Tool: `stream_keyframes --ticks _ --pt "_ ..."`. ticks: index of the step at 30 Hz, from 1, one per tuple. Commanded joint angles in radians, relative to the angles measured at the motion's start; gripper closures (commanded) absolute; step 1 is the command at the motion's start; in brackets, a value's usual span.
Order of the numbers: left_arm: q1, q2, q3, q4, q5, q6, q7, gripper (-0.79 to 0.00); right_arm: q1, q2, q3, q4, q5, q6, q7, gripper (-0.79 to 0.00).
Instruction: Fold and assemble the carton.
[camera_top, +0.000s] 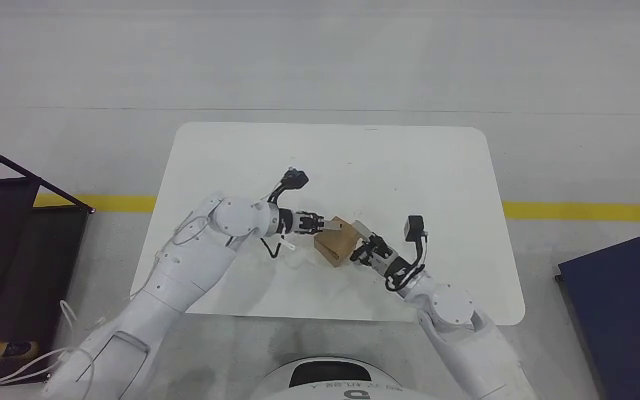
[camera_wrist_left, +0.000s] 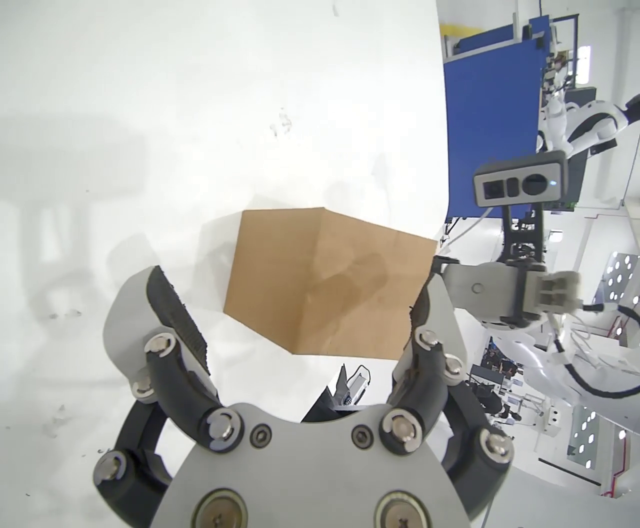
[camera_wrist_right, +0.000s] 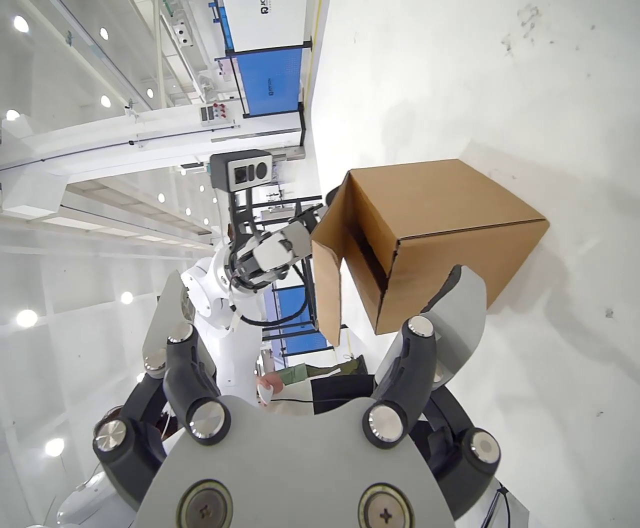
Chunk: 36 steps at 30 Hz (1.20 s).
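Note:
A small brown carton (camera_top: 338, 241) stands on the white table (camera_top: 430, 170) near its front middle, with my two grippers on either side of it. My left gripper (camera_top: 311, 222) is open at the carton's left side. In the left wrist view the carton (camera_wrist_left: 325, 285) sits just ahead of the left gripper (camera_wrist_left: 292, 285), between its spread fingers (camera_wrist_left: 175, 315). My right gripper (camera_top: 363, 250) is open at the carton's right. In the right wrist view the carton (camera_wrist_right: 440, 225) has one side flap (camera_wrist_right: 325, 280) standing open; the flap is on the side facing the left gripper, and one finger of the right gripper (camera_wrist_right: 315, 305) lies by the carton's corner.
The table's front edge (camera_top: 400, 318) runs close behind both grippers. Bare tabletop stretches beyond the carton toward the far edge. A dark stand (camera_top: 30, 240) is off the table's left, a blue panel (camera_top: 610, 290) off its right.

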Motion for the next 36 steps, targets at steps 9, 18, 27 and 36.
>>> stream_keyframes --ticks 9,18,27,36 --pt "0.000 0.000 0.013 0.041 0.035 0.012 -0.001 -0.785 -0.032 0.005 0.031 -0.025 0.022 -0.041 0.000 -0.693" --pt "0.030 0.010 -0.029 0.075 -0.019 -0.007 0.019 -0.785 -0.063 0.014 0.042 -0.012 -0.015 0.000 0.036 -0.548" --pt "0.090 0.014 -0.117 0.141 -0.282 -0.115 0.047 -0.785 -0.072 0.017 0.039 -0.012 -0.017 -0.005 0.051 -0.453" --pt "0.047 -0.009 -0.065 0.182 -0.352 -0.167 0.032 -0.785 -0.074 0.018 0.030 -0.007 -0.027 -0.004 0.043 -0.434"
